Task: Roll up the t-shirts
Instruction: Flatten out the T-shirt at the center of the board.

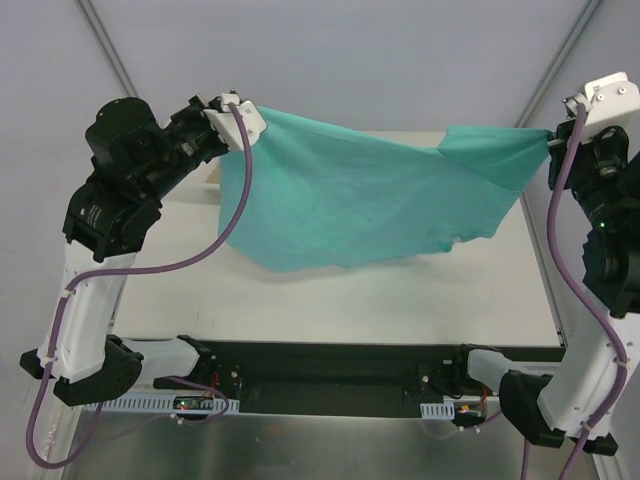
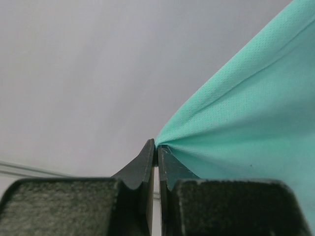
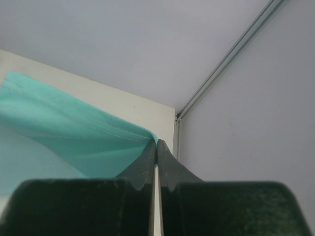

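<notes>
T-shirt [image 1: 350, 195]: plain teal-green, thin soft knit. On the left wrist cam the weave shows fine pinhole dimples, w/ creases fanning out from the pinch. I've got the left fingers [image 2: 143, 169] closed tight on one corner, cloth bunching off to their right. Right fingers [image 3: 146, 167] are also pressed together, nipping a hemmed edge w/ a stitch line, cloth spreading to their left. Shirt hangs stretched btwn both sets of fingers, sagging mid-span above the table [image 1: 480, 290]; can't tell if its low edge touches. Table top is matte off-white, rectangular. Purple cable [image 1: 246, 160] loops down beside the left fingers, across the shirt's edge. Pale wall [image 2: 74, 73] behind; thin corner rail [image 3: 231, 51] past the right fingers.
</notes>
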